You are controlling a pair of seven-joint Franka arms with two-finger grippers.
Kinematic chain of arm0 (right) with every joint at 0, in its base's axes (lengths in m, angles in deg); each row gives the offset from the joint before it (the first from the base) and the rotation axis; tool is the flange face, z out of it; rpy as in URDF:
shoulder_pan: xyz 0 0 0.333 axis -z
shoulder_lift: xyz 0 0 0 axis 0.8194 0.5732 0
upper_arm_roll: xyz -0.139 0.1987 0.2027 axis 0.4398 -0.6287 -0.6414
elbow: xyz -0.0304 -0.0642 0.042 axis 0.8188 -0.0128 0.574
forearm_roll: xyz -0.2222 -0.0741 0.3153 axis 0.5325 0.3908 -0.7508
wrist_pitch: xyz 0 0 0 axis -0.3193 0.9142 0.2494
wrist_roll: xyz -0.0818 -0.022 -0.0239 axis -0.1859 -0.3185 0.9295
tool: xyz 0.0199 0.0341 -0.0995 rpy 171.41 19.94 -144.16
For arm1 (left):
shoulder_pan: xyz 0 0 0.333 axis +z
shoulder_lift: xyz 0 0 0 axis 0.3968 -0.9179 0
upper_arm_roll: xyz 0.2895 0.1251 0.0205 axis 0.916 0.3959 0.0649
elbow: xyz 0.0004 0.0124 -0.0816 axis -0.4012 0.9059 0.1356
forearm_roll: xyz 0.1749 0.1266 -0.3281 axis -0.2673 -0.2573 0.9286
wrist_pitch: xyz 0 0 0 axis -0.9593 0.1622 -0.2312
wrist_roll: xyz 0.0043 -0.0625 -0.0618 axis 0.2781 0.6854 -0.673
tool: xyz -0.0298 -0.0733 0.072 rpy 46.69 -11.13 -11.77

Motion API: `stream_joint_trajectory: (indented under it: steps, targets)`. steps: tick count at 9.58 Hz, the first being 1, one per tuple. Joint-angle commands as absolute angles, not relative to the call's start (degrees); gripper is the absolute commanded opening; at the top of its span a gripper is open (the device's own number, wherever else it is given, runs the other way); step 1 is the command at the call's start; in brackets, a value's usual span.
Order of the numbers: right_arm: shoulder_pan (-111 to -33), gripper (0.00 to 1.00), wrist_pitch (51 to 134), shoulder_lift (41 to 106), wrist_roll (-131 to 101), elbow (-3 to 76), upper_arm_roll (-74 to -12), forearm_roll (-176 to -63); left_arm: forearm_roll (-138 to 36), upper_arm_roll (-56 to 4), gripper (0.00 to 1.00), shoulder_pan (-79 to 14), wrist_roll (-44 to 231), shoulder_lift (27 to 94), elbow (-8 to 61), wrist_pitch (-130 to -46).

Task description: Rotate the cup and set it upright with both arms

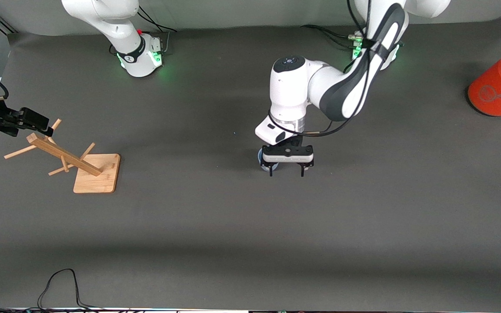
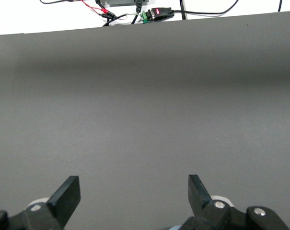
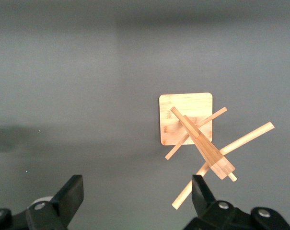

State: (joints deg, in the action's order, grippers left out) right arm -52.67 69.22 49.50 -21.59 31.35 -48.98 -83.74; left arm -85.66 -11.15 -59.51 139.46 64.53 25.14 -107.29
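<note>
Now my left gripper (image 1: 286, 172) hangs spread over the cup (image 1: 261, 157), mostly hidden; misaligned descent could topple it. Right gripper (image 3: 135, 199) waits, unclenched, above the wooden rack (image 1: 76, 158)

Wooden peg rack (image 1: 81, 161) on square base, orange cylinder (image 1: 500, 87), dark table (image 1: 250, 226)

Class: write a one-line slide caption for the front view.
Left pincer open over the partly hidden cup; right pincer waits above the wooden rack.
</note>
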Motion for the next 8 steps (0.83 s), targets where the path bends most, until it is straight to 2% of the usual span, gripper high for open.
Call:
stream_joint_trajectory:
  steps: [1,5,7,8]
  targets:
    - [-53.0,1.0,69.1,49.6,-21.7,30.6,-49.0,-83.1,-75.0,-11.1,1.0,-57.0,125.4,63.9,14.1,-94.0]
    - [-53.0,1.0,69.0,49.6,-21.3,30.5,-49.0,-83.1,-68.2,-11.2,1.0,-47.2,108.0,64.9,3.8,-74.3]
    - [-53.1,1.0,69.0,49.5,-21.3,30.5,-49.0,-83.1,-66.5,-11.2,1.0,-43.0,103.8,68.7,4.8,-70.3]
    - [-53.2,1.0,69.0,49.5,-21.3,30.5,-49.0,-83.1,-66.5,-11.1,1.0,-41.9,101.7,71.9,7.8,-69.0]
